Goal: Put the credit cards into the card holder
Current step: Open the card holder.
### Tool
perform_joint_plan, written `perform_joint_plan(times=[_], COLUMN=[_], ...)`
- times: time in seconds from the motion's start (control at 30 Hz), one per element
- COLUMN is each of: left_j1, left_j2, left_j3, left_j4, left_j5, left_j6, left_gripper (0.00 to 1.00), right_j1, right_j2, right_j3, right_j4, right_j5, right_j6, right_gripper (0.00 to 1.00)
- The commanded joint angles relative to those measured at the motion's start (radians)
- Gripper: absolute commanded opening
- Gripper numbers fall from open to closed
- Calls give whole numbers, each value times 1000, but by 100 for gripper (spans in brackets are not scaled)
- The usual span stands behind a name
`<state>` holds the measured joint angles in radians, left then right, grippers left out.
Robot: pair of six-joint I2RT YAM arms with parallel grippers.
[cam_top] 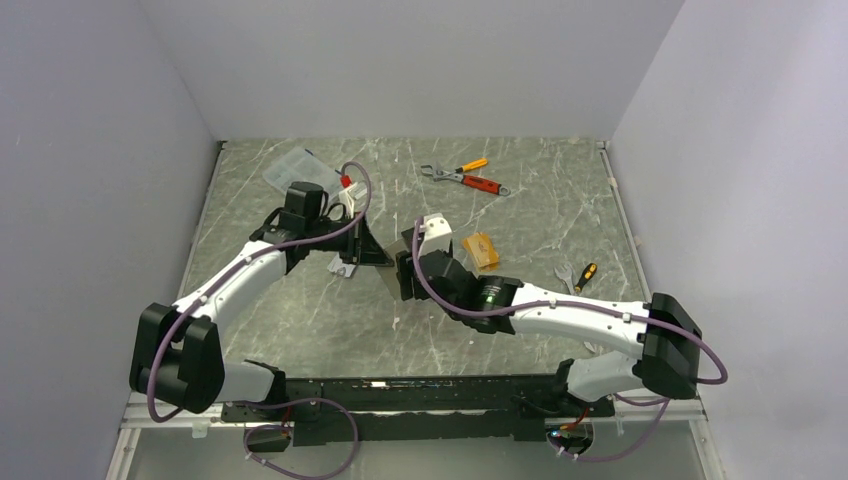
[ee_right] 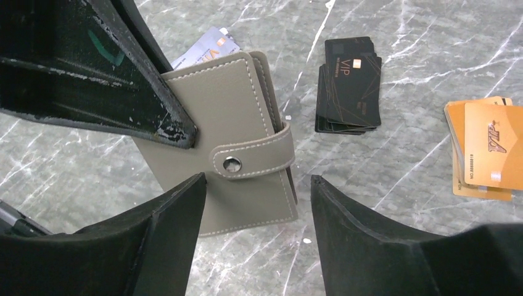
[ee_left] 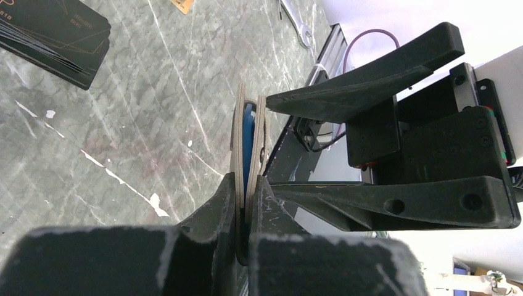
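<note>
here, the left gripper (ee_left: 245, 191) is clamped on the holder (ee_right: 228, 123), behind which grey cards lie. the right gripper (ee_right: 258, 185) stands wide at its snap tab. black cards (ee_right: 348, 86) and orange cards (ee_right: 487, 151) lie on the table (ee_right: 395, 234) further right.

Surface finishes
Leather-look card holder (ee_right: 243, 120) matt taupe, pale stitching, shiny metal snap (ee_right: 232, 164); black cards (ee_right: 348, 83) matt plastic, fine gold lines; orange-gold cards (ee_right: 487, 148) satin plastic; table (ee_right: 401, 37) smooth green marble-look.
</note>
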<state>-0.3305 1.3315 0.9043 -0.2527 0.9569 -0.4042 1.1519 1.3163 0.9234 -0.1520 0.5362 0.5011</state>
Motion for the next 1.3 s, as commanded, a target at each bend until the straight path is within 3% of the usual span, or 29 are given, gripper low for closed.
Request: perform_joint_plan(times=[0.0,0.33,0.5,0.67,0.8,0.93,1.27], left_j1=[2,2,-4,-8,-8,-8,-7], left_j2=[-38,-47,-49,-55,-60,-61,-63], left_j3=[-16,-47,-51,-58,-60,-69,-62], left_j4=[75,120,130,138,137,158,118], left_j5=[52,59,72,77,77,98,52], left_j6=[-45,-75,-82,-91,-94,-102,-69], left_gripper=[0,0,0,0,0,0,0], right_j1=[3,21,28,29,29,30,29], right_j2=[35,77,94,102,100,59,35], right_j3=[60,83,97,103,92,18,7], right_j4=[71,92,93,106,122,225,172], right_j5=[47,89,131,180,210,235,336], right_j6=[-19,-54,-69,-91,-102,-118,-79], right_gripper=[63,51,31,19,1,0,0])
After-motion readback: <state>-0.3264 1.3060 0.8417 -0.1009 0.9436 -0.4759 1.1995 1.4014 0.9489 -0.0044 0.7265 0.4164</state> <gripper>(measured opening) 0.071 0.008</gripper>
